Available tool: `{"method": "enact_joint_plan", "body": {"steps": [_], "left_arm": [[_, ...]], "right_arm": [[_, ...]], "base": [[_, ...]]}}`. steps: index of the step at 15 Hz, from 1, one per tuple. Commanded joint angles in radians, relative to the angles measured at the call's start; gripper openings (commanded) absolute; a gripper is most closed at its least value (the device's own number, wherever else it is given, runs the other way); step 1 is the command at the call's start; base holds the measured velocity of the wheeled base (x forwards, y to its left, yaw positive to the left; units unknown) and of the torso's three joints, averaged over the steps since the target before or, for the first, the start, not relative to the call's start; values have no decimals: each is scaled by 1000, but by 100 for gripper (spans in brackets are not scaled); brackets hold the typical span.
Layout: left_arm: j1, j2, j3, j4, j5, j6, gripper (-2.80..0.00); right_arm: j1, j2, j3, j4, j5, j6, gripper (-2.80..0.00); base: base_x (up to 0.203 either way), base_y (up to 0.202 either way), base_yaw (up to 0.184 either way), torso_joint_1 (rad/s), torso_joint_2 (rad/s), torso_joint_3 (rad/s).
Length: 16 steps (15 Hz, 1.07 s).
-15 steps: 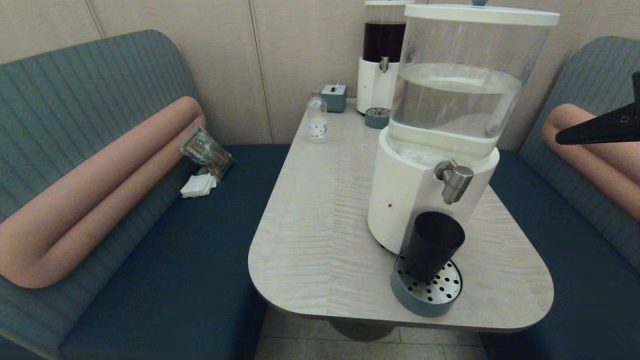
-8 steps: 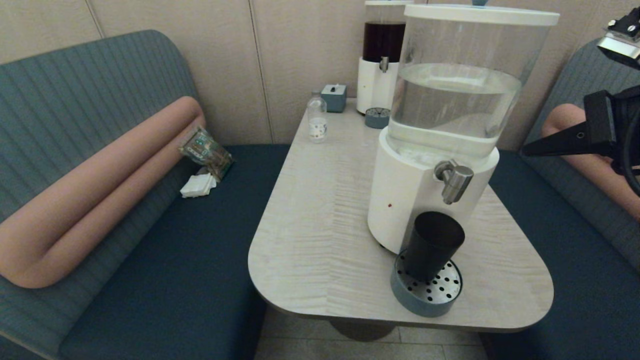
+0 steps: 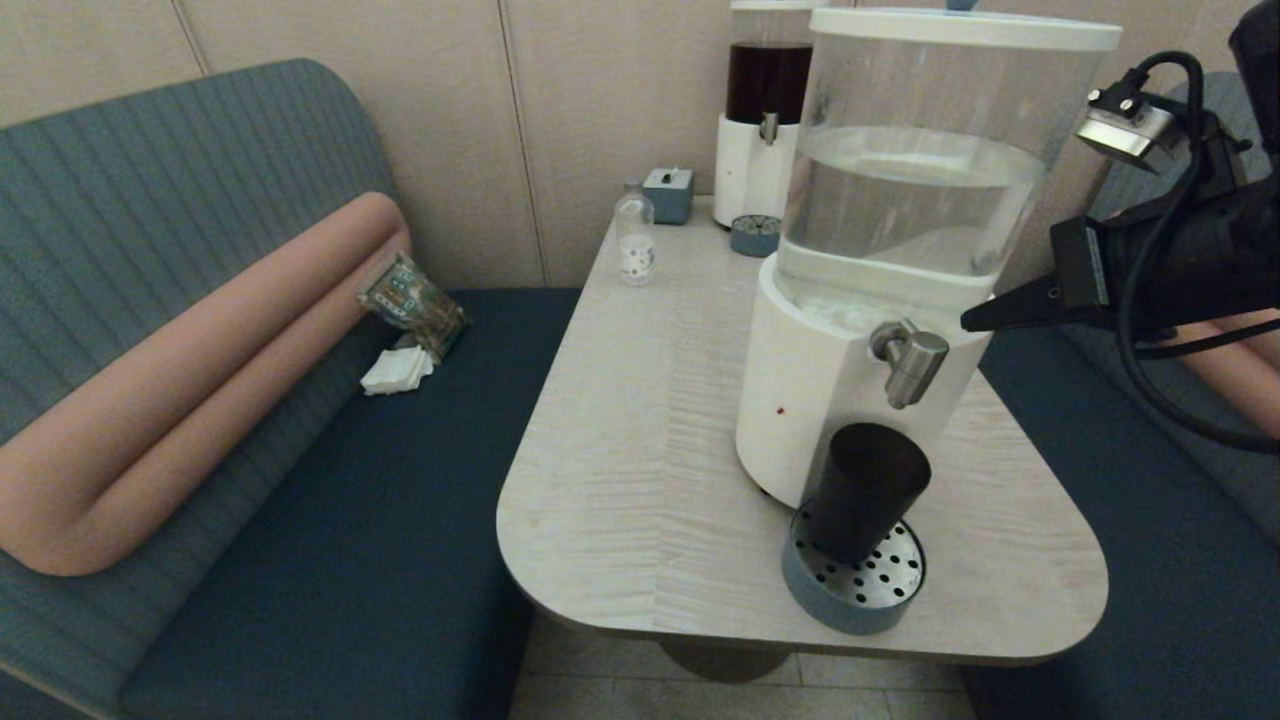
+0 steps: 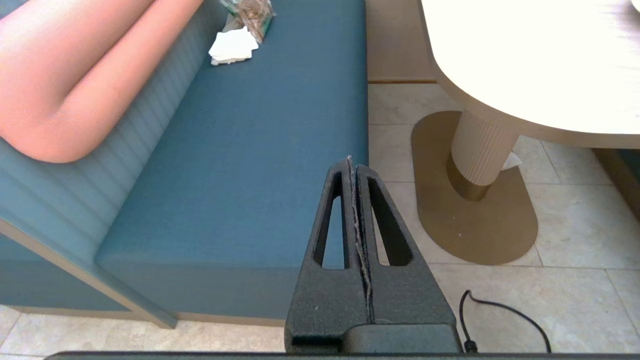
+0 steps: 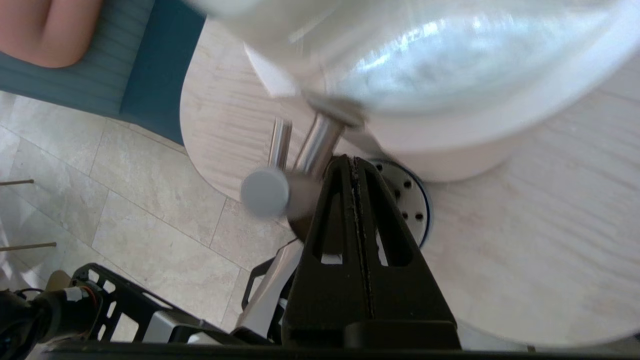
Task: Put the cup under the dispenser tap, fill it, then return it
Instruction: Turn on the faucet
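Observation:
The black cup (image 3: 865, 490) stands upright on the round perforated drip tray (image 3: 862, 597), directly below the steel dispenser tap (image 3: 908, 360) of the large white-based dispenser (image 3: 800, 400). My right gripper (image 3: 968, 325) is shut and empty. It points in from the right, level with the tap and a short way from it. In the right wrist view its tip (image 5: 352, 159) lies beside the tap (image 5: 320, 145), above the tray (image 5: 415, 200). My left gripper (image 4: 350, 161) is shut and empty, parked low between bench and table pedestal.
A slimmer dark-liquid dispenser (image 3: 765, 110), a small clear bottle (image 3: 634, 240) and a teal box (image 3: 668, 195) stand at the table's far end. A packet (image 3: 412, 300) and napkins (image 3: 397, 370) lie on the left bench. The tray sits near the table's front edge (image 3: 800, 640).
My right arm has swung in from the right edge of the head view toward the tap. The cup and left arm have not moved.

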Motion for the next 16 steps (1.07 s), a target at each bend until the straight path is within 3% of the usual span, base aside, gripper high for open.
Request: {"method": "enact_joint_plan", "body": {"steps": [1, 16], "left_arm": [[0, 2, 0, -1, 0, 0, -280], [0, 2, 0, 0, 0, 0, -280]], "right_arm": [[7, 38, -7, -4, 2, 2, -280], [78, 91, -43, -6, -4, 7, -280]], "base": [[0, 0, 0, 0, 0, 0], [0, 0, 0, 0, 0, 0]]}}
